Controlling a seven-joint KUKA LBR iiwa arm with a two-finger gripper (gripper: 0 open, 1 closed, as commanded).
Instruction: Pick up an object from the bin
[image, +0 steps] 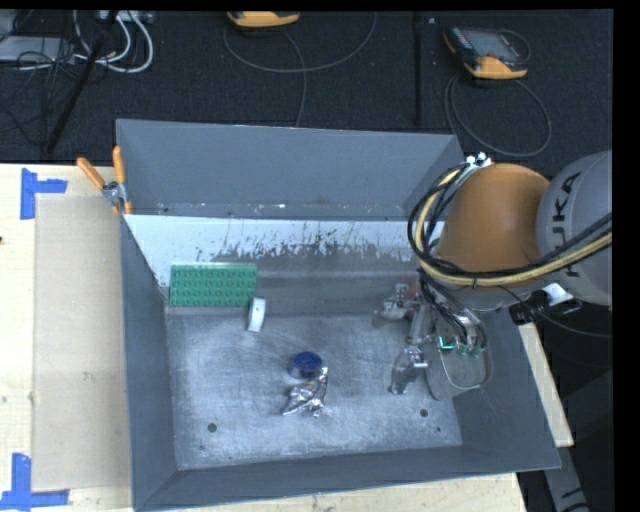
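Note:
My gripper (405, 345) hangs over the right part of the bin floor, its two fingers spread apart with nothing between them. One fingertip shows near the back (392, 310) and the other nearer the front. A small blue round thing (305, 363) lies on the floor to the gripper's left, touching a crumpled silvery piece (306, 398) just in front of it. Both lie well apart from the fingers.
A green studded building plate (212, 284) leans at the back left of the floor, with a small white block (256, 315) beside its right end. The arm with its orange cover and cables stands over the bin's right side.

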